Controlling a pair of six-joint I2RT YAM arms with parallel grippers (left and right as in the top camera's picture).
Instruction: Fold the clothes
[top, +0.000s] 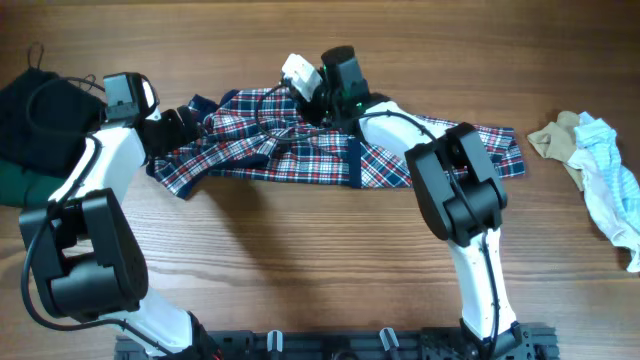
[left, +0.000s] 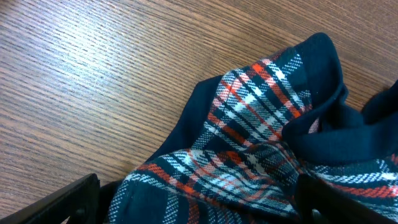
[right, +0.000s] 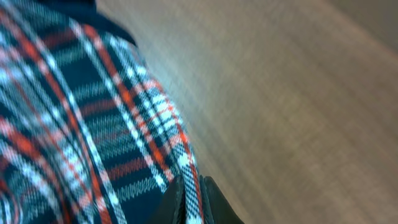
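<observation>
The clothes in hand are a red, navy and white plaid shirt (top: 300, 150) with navy trim, spread crumpled across the middle of the table. My left gripper (top: 190, 126) is at the shirt's left end. In the left wrist view it (left: 199, 208) stands open, its two fingers (left: 68, 202) wide apart with plaid fabric (left: 249, 155) bunched between them. My right gripper (top: 310, 104) is at the shirt's upper middle edge. Seen from the right wrist, it (right: 194, 202) is shut, pinching a thin plaid edge (right: 124, 137) lifted a little off the wood.
A dark heap of black and green clothes (top: 30, 135) lies at the table's left edge. A beige piece (top: 558, 138) and a light blue and white piece (top: 610, 185) lie at the far right. Bare wooden table (top: 300, 250) stretches in front of the shirt.
</observation>
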